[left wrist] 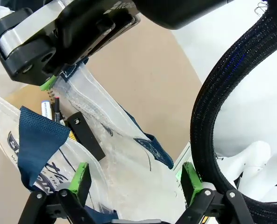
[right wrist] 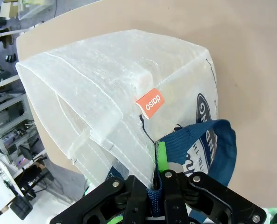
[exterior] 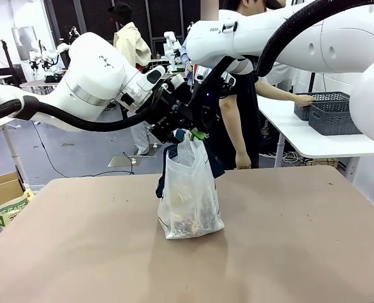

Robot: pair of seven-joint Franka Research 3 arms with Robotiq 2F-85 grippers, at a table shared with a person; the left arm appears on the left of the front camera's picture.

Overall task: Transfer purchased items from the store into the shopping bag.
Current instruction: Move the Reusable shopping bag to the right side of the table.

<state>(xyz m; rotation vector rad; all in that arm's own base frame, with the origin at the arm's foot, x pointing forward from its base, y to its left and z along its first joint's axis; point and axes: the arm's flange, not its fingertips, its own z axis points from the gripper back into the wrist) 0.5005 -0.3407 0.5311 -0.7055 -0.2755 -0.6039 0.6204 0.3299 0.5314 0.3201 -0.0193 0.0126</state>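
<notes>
The shopping bag (exterior: 190, 192) stands upright mid-table, translucent with navy straps. Purchased items (exterior: 187, 222) show dimly through its bottom. From the upper right, my right gripper (exterior: 200, 134) holds the bag's top rim, shut on the plastic and a navy strap (right wrist: 213, 144). In its own wrist view that gripper (right wrist: 159, 173) pinches the rim beside an orange tag (right wrist: 150, 102). My left gripper (exterior: 174, 129) hangs over the bag's mouth and is open. Its green fingers (left wrist: 80, 175) straddle the loose plastic without holding it. The store (exterior: 330, 113), a dark grey slotted basket, sits on a white side table.
A person stands behind the table's far edge, one hand (exterior: 303, 99) at the grey baskets on the white table (exterior: 300, 136) to the right. A cardboard box (exterior: 4, 196) sits off the table's left edge. Brown tabletop (exterior: 287, 252) lies bare around the bag.
</notes>
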